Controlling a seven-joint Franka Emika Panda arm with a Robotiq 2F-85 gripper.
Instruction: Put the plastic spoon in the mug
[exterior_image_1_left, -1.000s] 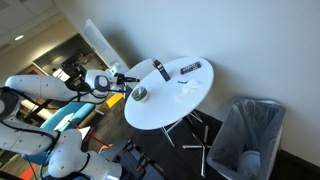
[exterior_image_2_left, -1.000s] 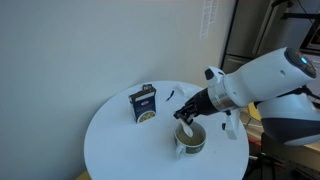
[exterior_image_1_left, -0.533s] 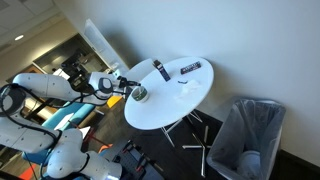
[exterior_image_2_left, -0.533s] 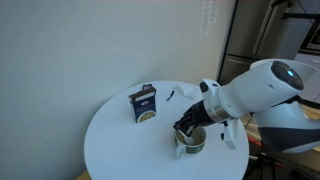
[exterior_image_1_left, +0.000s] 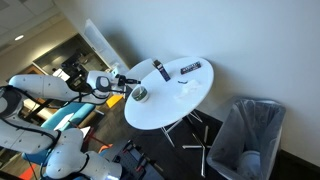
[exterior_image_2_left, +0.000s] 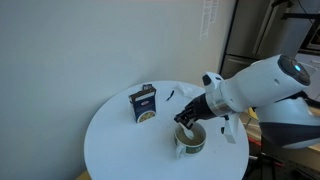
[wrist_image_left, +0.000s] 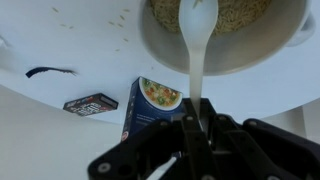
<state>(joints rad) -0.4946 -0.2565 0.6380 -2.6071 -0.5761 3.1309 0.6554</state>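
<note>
End effector (wrist_image_left: 197, 118) grips the plastic spoon (wrist_image_left: 196, 60) by its handle, bowl over the mug (wrist_image_left: 160, 50) just ahead.

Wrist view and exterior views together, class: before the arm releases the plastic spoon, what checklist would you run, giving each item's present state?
1. Gripper shut on the plastic spoon handle: ok.
2. Spoon's bowl end over the opening of the mug, in the wrist view: ok.
3. Spoon touching the mug's bottom: cannot tell.
4. Mug upright on the table: ok.
5. Blue box standing apart from the mug: ok.
</note>
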